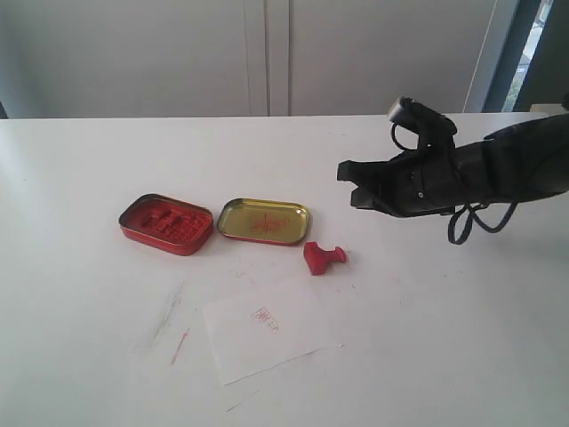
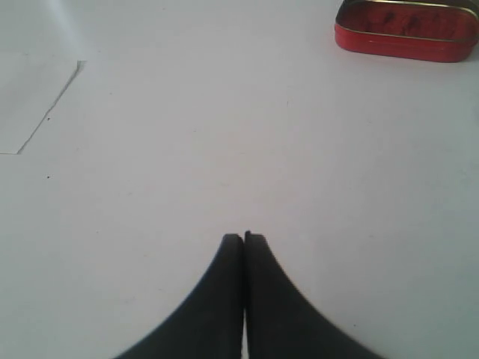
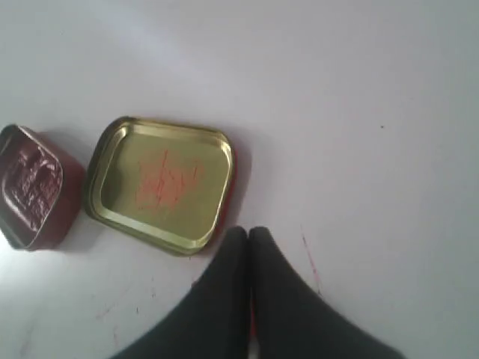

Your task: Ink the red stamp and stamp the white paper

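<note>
The red stamp (image 1: 324,257) lies on its side on the table, just right of the gold-lined lid (image 1: 263,221). The white paper (image 1: 267,329) lies in front of it, slightly skewed, with one faint red print on it. My right gripper (image 1: 348,181) hangs above the table, up and right of the stamp, shut and empty. In the right wrist view its fingers (image 3: 224,299) press together, and a red sliver shows in the slit between them. My left gripper (image 2: 244,238) is shut over bare table; it is outside the exterior view. A corner of the paper (image 2: 30,97) shows in the left wrist view.
The open red-filled tin (image 1: 166,222) stands left of the lid; it also shows as tin (image 2: 408,30) and tin (image 3: 34,187), beside the lid (image 3: 161,183). Red ink smears (image 1: 180,345) mark the table left of the paper.
</note>
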Robot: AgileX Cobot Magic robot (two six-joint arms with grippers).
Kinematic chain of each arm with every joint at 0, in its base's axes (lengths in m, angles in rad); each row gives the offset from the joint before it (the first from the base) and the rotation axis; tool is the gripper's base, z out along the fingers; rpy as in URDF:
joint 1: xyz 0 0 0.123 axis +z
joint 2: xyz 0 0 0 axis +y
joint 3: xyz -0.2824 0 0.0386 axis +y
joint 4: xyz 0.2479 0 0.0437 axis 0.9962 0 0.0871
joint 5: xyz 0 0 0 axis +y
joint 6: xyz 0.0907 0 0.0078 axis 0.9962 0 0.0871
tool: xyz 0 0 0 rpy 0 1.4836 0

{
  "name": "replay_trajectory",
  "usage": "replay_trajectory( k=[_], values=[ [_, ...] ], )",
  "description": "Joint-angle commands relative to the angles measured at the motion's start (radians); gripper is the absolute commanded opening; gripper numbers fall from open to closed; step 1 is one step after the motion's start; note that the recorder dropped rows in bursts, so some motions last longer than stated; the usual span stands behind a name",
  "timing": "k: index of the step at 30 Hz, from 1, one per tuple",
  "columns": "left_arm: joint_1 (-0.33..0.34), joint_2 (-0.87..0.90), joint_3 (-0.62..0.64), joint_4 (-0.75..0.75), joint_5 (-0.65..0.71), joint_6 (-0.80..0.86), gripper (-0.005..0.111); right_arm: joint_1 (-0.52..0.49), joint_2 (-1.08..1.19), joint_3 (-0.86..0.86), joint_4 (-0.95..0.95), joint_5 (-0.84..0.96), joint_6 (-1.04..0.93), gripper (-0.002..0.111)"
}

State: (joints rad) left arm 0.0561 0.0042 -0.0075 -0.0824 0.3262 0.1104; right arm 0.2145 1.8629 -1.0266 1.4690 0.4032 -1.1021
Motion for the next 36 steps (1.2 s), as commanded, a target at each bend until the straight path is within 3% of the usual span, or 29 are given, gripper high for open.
replay_trajectory(
  k=[1,10,15,22,30,36],
  values=[
    [0.002,-0.004,0.007,-0.003,0.011,-0.001,0.0,-0.006,-0.046,0.004,-0.28,0.046,0.221,0.0],
    [0.002,-0.004,0.007,-0.003,0.011,-0.001,0.0,-0.006,-0.11,0.004,-0.723,0.224,0.568,0.0],
    [0.002,-0.004,0.007,-0.003,0.011,-0.001,0.0,-0.006,-0.163,0.004,-1.051,0.292,0.873,0.0],
    [0.002,-0.004,0.007,-0.003,0.011,-0.001,0.0,-0.006,-0.23,0.004,-1.331,0.345,1.172,0.0],
    [0.002,-0.004,0.007,-0.003,0.011,-0.001,0.0,-0.039,-0.321,0.014,-1.444,0.381,1.283,0.0],
    [0.002,-0.004,0.007,-0.003,0.011,-0.001,0.0,-0.156,-0.398,0.078,-1.447,0.369,1.283,0.0]
  ],
)
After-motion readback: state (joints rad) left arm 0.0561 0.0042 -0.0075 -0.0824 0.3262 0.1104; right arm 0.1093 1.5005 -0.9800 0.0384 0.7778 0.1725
